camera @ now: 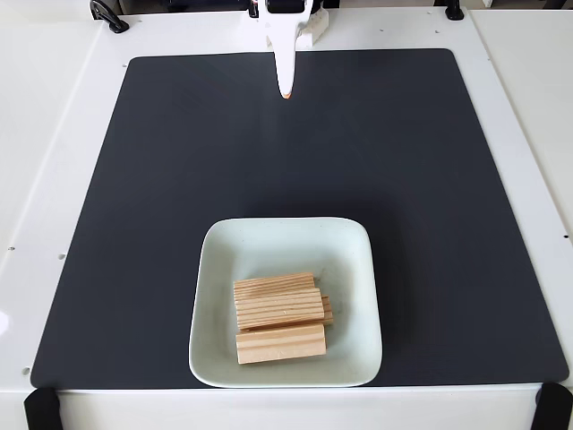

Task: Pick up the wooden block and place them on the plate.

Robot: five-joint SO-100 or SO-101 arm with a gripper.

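wooden blocks [278,317] of pale wood, short and boxy, with thin lines running along their length. all lying in the plate [219,260], bunched together in its near half. one block [280,344] at the near side, smooth face up, lying left to right. another block [278,309] just behind it, stripy on top, touching it. a third block [274,285] at the far side of the bunch, tipped a little. a bit of one more block [328,311] peeking out at the right, under the others; hard to tell how much of it is there.

plate square with soft round corners and a raised edge, smooth and shiny, very pale green-white. far half of the plate bare. sitting near the front edge of a big dark mat [421,179], flat and dull, with rounded corners.

mat lying on a white table [63,134], smooth and hard. black clips [39,408] at the near corners of the table.

gripper [286,90] far off at the back, well apart from the plate, white and smooth, narrowing down to a thin point with a small orange tip. claw looks pressed closed into one point, holding nothing.
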